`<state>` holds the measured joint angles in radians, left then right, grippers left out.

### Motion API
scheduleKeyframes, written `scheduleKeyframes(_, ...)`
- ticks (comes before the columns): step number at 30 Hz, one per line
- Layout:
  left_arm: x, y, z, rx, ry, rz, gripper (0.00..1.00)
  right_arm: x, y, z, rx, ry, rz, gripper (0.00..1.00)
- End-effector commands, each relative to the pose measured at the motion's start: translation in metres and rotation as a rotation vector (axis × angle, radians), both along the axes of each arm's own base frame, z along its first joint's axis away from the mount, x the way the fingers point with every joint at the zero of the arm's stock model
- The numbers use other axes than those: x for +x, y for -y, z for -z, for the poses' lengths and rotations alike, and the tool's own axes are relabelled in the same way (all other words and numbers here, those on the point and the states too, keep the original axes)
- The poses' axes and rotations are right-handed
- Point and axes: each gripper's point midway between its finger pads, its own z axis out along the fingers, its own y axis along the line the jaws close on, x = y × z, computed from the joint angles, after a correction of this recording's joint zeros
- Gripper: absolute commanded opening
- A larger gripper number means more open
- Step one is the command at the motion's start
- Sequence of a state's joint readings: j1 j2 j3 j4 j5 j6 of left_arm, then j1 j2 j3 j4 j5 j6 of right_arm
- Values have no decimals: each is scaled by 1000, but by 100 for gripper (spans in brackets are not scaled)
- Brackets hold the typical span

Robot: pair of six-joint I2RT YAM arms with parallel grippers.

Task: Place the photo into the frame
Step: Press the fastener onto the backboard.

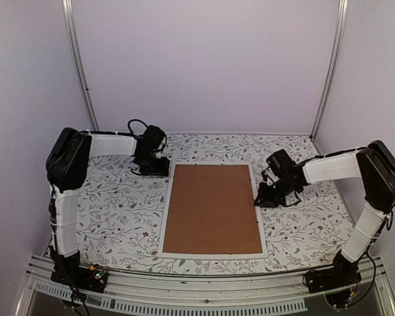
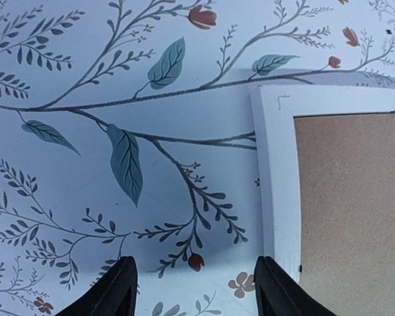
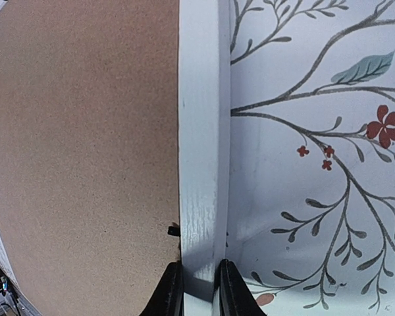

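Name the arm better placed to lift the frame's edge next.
Right. The right gripper straddles the frame at its white rim, apparently pinching it. The left gripper hangs open over the tablecloth beside the frame's corner, gripping nothing.

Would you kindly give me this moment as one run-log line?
frame flat on table, board up | right hand grips its right rim | left hand open by far-left corner | photo unseen
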<state>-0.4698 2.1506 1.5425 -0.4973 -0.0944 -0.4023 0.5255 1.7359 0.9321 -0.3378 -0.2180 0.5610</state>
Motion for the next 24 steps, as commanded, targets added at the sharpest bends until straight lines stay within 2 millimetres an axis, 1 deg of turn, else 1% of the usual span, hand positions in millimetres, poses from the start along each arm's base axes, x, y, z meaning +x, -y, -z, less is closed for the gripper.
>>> scheduleKeyframes(1, 3, 1, 2, 11, -7, 13, 63, -23, 1, 15, -42, -83, -30, 19)
scheduleKeyframes(7, -4, 5, 3, 12, -13, 18, 63, -23, 2, 16, -47, -84, -30, 19)
scheduleKeyframes(16, -6, 7, -17, 55, 39, -2, 63, -24, 2, 16, -47, -86, -30, 19)
scheduleKeyframes(20, -6, 12, -14, 58, 33, 11, 63, -25, 2, 18, -48, -89, -31, 19)
scheduleKeyframes(24, -8, 13, -13, 65, 32, 8, 63, -26, 2, 20, -51, -91, -32, 19)
